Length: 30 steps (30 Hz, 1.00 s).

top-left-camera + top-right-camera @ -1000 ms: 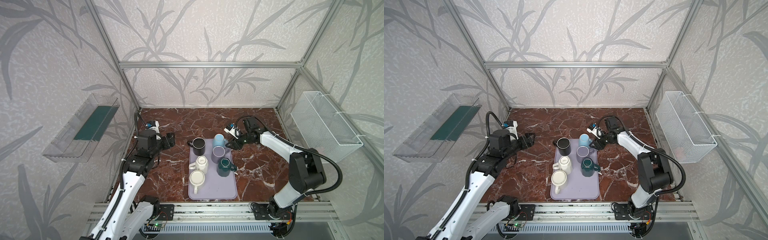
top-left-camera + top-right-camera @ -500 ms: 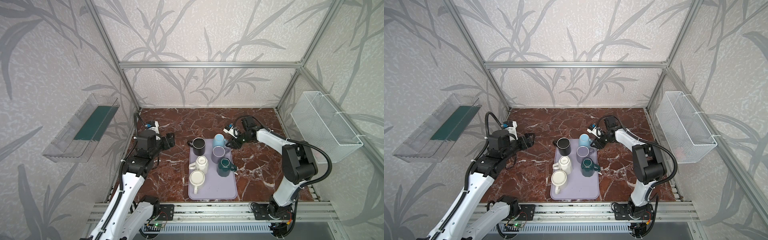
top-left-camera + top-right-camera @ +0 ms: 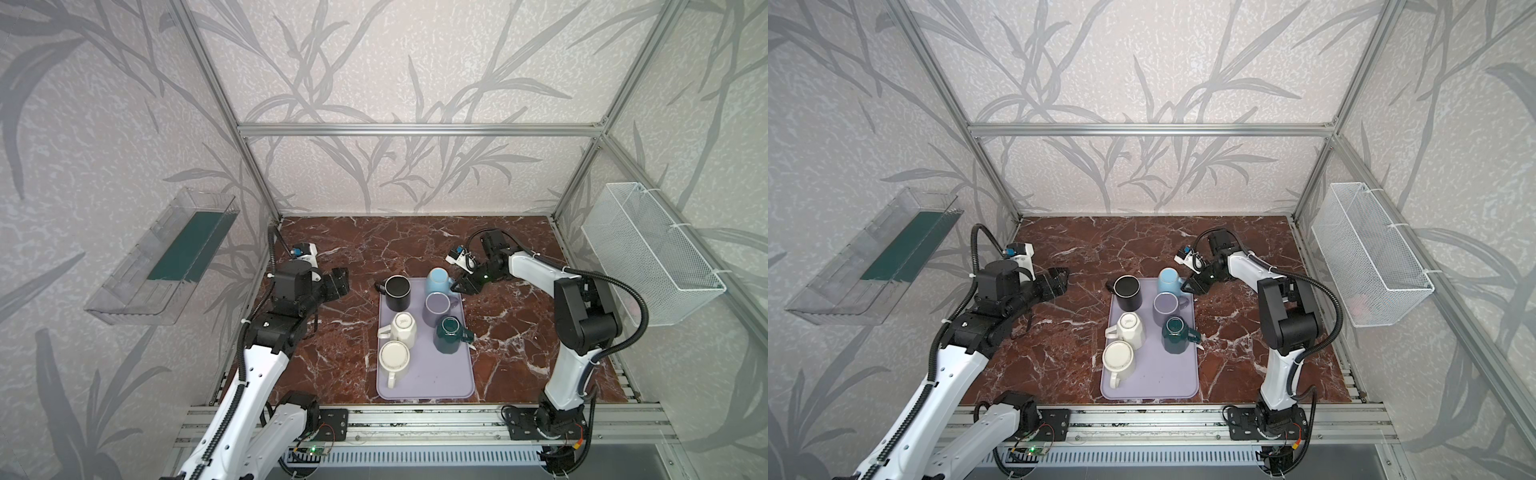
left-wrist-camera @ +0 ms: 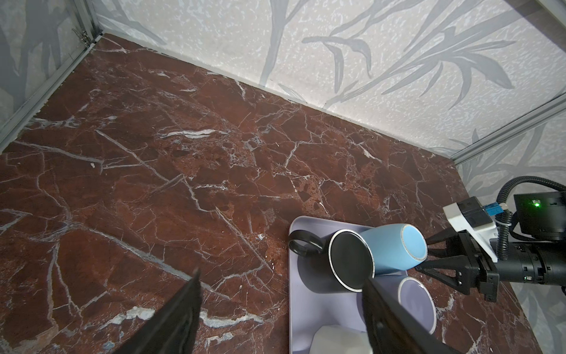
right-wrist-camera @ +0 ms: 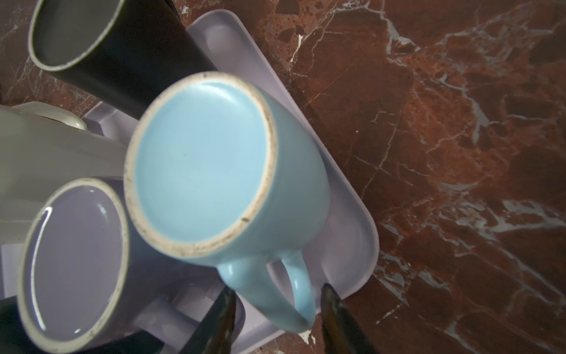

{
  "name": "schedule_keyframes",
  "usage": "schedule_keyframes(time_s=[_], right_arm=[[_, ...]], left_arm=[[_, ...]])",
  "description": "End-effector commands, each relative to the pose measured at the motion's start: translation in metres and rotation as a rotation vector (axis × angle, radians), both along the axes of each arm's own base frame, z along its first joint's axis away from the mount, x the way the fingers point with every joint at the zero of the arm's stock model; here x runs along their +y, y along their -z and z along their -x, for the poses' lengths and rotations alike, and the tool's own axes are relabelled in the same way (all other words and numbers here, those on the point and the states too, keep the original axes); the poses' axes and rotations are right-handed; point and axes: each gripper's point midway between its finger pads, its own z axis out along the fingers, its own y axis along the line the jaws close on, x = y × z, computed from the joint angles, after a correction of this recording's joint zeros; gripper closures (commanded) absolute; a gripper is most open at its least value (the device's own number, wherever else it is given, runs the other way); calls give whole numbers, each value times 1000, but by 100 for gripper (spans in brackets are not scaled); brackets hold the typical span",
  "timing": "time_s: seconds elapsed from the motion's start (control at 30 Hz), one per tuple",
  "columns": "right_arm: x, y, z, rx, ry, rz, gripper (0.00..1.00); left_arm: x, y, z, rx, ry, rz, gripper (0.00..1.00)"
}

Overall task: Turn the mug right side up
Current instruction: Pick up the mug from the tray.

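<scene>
Between the partly spread jaws of our right tool (image 5: pixel 277 291) we find the handle (image 5: pixel 301 285) of the light blue mug (image 5: pixel 199 159), unpinched, the mug bottom-up on the tray (image 5: pixel 358 220) just ahead, so gripping, lifting and turning all remain; our left tool (image 3: pixel 340 280) hangs spread, empty, well apart.

Lab test cell: aluminium frame (image 3: pixel 419 129), wallpapered panels (image 3: pixel 415 62)

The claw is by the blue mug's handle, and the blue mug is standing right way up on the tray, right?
No. The blue mug is upside down on the tray: the right wrist view shows its flat bottom facing up. The right gripper is by its handle.
</scene>
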Motion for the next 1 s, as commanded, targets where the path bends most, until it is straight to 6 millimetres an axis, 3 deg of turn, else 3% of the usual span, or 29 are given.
schedule_keyframes(time_s=[0.0,0.37,0.6,0.77,0.97], right_arm=[[4,3,8,38,-23,-15,56],[7,15,8,80,-35,13,65],[5,18,3,85,-21,36,87],[4,11,1,61,-3,31,97],[11,-9,-7,37,49,-33,100]], left_arm=[[3,-14,2,-24,-8,-15,18],[4,-17,5,-34,-10,-14,18],[4,-19,7,-41,-9,-19,18],[5,-21,7,-46,-9,-22,18],[4,-24,7,-59,-7,-17,18]])
